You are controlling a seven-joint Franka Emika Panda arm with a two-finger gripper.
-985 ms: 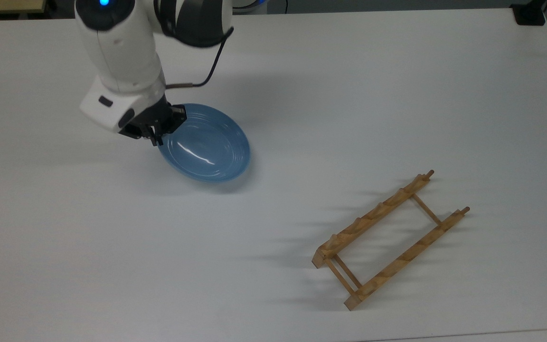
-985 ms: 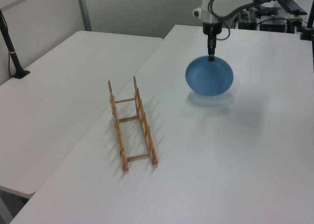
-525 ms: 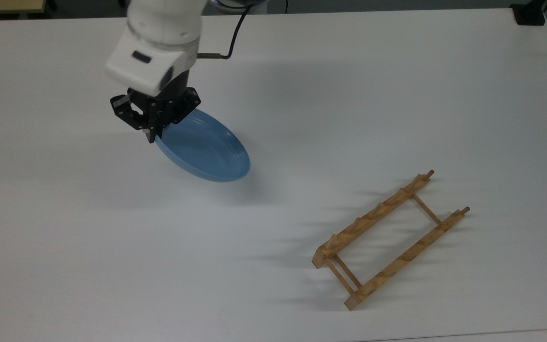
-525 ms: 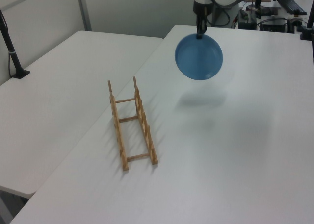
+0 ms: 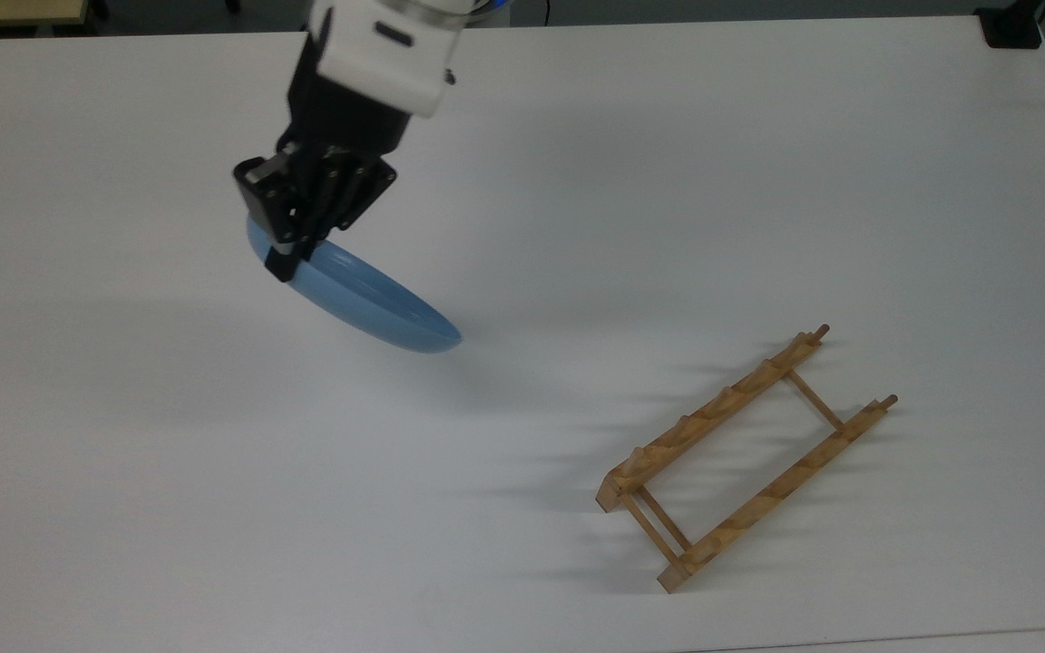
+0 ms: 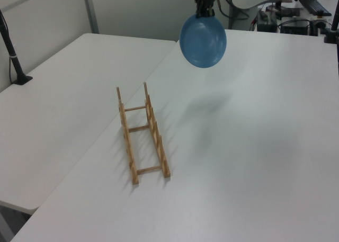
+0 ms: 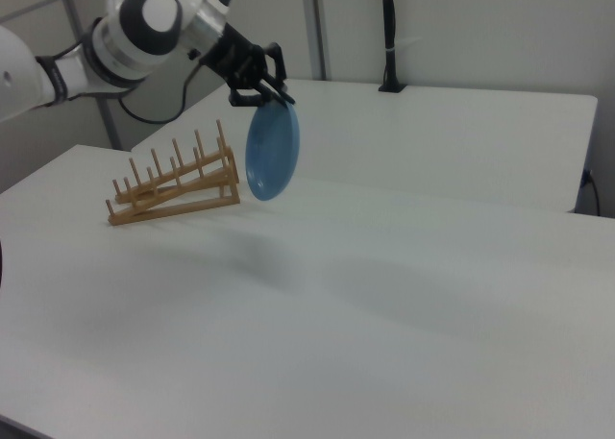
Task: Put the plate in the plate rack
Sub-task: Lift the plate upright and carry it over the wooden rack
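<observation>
- Top view: hand [image 5: 291, 258] pinching the rim of the plate [image 5: 368, 304], which hangs tilted above the desk [image 5: 123, 453]; plate rack [image 5: 740, 462] sits well off at 4 o'clock.
- Left view: plate [image 6: 203, 34] dangles on edge, rack [image 6: 142, 133] at 7 o'clock.
- Right view: plate [image 7: 273, 151] just to the right of rack [image 7: 178, 184].

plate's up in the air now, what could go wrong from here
The pincer grips the plate by its upper rim alone, so the hanging plate could swing or slip during the carry. The plate rack stands loose on the table; a slightly off insertion might knock or push it instead of seating between pegs.
</observation>
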